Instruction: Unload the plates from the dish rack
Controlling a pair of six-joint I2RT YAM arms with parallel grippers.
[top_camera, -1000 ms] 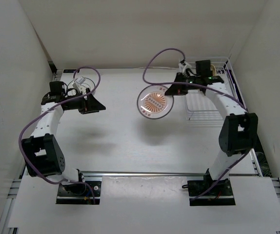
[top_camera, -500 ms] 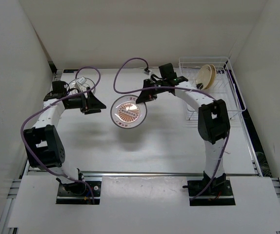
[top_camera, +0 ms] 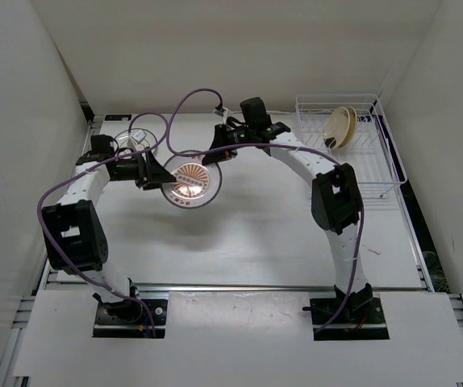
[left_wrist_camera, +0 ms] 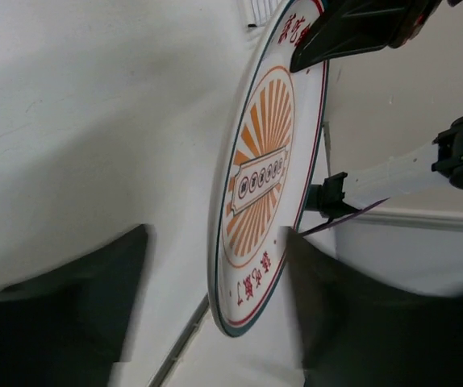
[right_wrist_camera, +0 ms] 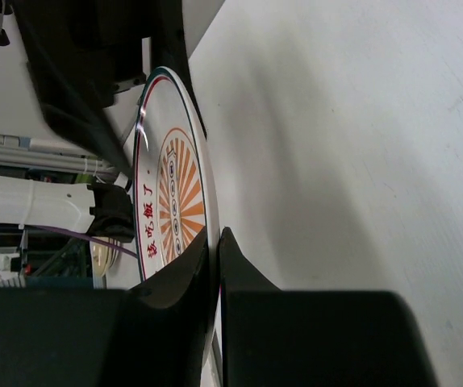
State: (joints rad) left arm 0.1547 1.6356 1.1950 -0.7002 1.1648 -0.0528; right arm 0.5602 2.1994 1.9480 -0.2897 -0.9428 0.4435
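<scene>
Plates are the business here, and one of them hangs between the two arms. At far left, behind the left arm, a pale round plate lies flat on the white surface, much of it hidden by the arm and a purple cable. Just right of it the left pincer points toward the middle with its jaws standing wide; the left wrist view shows the two dark fingers spread on either side of the near edge of the sunburst plate, and whether either one touches the rim cannot be told. That plate, white with orange rays, a thin dark rim line and red lettering around the border, is lifted clear of the surface left of centre, its face turned up toward the overhead camera, its shadow lying on the surface below. On its far right edge the right pincer is clamped narrowly on the rim, one finger on each face, as the right wrist view shows plainly. The right arm stretches in a long arc from its base at lower right across to this point. At far right, against the back corner, stands the dish rack, a white wire frame, with a tan-yellow plate standing on edge in its rear part, well apart from both pincers.
</scene>
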